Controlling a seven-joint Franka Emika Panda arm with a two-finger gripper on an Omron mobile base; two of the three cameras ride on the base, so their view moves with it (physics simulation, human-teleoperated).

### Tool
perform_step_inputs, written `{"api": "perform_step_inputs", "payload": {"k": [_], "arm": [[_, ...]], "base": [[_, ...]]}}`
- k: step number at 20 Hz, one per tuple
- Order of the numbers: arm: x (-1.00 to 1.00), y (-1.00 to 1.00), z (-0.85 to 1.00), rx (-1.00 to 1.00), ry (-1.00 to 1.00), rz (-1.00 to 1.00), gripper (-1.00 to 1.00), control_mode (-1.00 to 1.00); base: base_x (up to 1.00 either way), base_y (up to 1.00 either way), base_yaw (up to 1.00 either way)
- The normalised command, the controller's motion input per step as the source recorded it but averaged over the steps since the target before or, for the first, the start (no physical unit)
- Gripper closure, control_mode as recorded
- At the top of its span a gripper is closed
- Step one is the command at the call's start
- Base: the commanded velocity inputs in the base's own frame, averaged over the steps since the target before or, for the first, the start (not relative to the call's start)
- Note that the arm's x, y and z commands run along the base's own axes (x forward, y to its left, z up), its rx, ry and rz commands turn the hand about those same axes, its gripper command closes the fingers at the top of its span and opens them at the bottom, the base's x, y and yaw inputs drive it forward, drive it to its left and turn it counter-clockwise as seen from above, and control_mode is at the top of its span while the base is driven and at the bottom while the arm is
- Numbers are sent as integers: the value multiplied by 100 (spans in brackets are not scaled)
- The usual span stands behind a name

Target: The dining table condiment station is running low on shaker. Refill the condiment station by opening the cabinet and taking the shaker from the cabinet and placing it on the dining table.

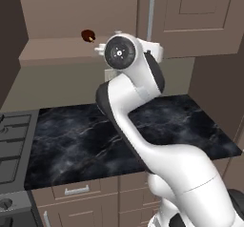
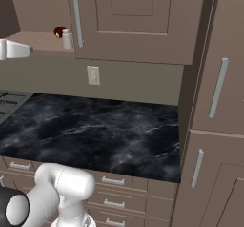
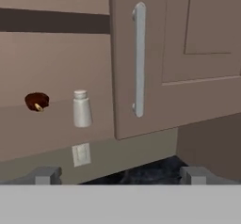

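Observation:
The shaker [image 3: 82,109] [image 2: 67,39], a small pale cylinder with a rounded top, stands upright on the bottom shelf of the open cabinet [image 3: 56,63] compartment. A dark red round item [image 3: 36,101] [image 1: 87,35] lies to its left. Just right of the shaker hangs a shut cabinet door [image 3: 202,68] [image 2: 133,16] with a long silver bar handle [image 3: 139,58] [image 2: 76,18]. My gripper [image 3: 122,176] is open and empty. It sits back from the shelf and slightly above it, higher than the door's lower edge. The dining table is out of view.
A black marble worktop [image 1: 157,126] [image 2: 95,135] runs below the cabinets over brown drawer fronts [image 2: 112,180]. A stove [image 1: 12,145] sits at its left end. A wall outlet [image 3: 81,154] [image 2: 93,75] is under the shelf. Tall cabinet doors [image 2: 219,87] close the right side.

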Motion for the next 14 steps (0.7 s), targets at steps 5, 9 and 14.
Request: {"api": "perform_step_inputs", "payload": {"k": [5,9,14], "arm": [[24,0,0,2,0,-4,-100,-100],[25,0,3,0,8,-4,-100,-100],[25,0,12,0,14,-5,-100,-100]], "base": [[0,0,0],[0,0,0],[0,0,0]]}}
